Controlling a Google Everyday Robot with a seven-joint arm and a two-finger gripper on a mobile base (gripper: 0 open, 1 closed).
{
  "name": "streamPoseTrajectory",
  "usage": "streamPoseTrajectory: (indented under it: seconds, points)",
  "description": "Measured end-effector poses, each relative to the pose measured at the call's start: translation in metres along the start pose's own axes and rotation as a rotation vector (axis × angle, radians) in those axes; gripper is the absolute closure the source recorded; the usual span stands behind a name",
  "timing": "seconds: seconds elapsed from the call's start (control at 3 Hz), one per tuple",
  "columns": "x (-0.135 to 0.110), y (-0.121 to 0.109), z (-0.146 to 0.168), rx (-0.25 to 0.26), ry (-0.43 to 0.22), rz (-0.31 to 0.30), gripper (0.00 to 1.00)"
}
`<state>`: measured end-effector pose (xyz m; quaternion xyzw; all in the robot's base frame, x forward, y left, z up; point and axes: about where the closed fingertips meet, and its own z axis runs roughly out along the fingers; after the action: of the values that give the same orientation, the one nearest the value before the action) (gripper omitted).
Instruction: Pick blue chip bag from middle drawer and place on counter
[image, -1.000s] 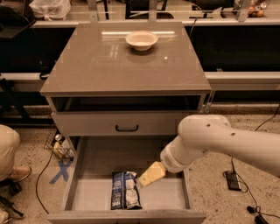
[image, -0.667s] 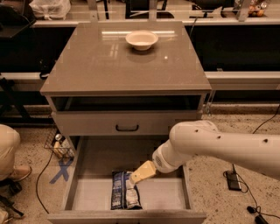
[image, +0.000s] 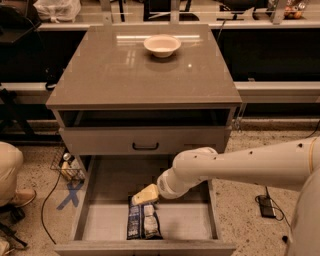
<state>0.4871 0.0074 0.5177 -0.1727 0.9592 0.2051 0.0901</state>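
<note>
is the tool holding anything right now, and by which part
Nothing seems held: the tool hangs over the top end of the bag, which lies flat on the drawer floor. Contact cannot be told.

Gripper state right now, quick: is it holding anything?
Gripper: in the middle drawer, at the top end of the blue chip bag, which lies on the drawer floor; it is open.

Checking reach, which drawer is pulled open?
The deep middle drawer holding the blue chip bag, pincer by the bag's far end; the black-handled drawer above is shut.
</note>
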Motion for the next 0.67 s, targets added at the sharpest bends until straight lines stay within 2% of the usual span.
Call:
streamPoseTrajectory:
  seconds: [0.33, 0.67]
  points:
    - [0.000, 0.002, 0.008, 0.006, 0.008, -0.003, 0.00]
    - [0.001, 0.000, 0.023, 0.045, 0.024, -0.007, 0.00]
